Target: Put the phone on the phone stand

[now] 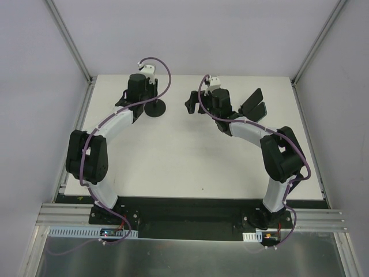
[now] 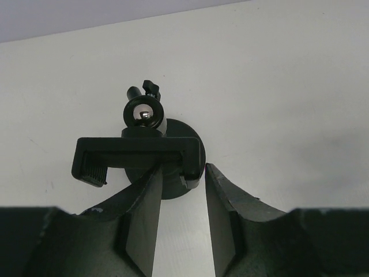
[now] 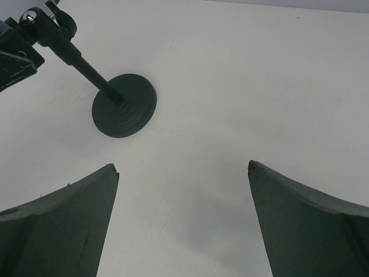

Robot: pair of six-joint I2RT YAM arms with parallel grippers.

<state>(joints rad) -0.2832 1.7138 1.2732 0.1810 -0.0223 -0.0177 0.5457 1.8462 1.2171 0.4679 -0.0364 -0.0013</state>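
From above, the left gripper (image 1: 149,97) hangs right over the phone stand (image 1: 155,108) near the far edge of the white table (image 1: 184,164). The right gripper (image 1: 191,106) hovers near the stand's right. The phone (image 1: 253,103) (a dark flat slab, partly raised) sits well apart from the stand, just beside the right forearm.

In the left wrist view, the left gripper (image 2: 180,187) has its jaws partly spread. The right end of the stand's clamp (image 2: 135,156) lies between the tips, and bare table shows in the gap. The round base (image 2: 187,135) sits behind the clamp.

In the right wrist view, the right gripper (image 3: 183,173) is spread wide over bare table, grasping nothing. The stand's base (image 3: 124,105) lies to the upper left.
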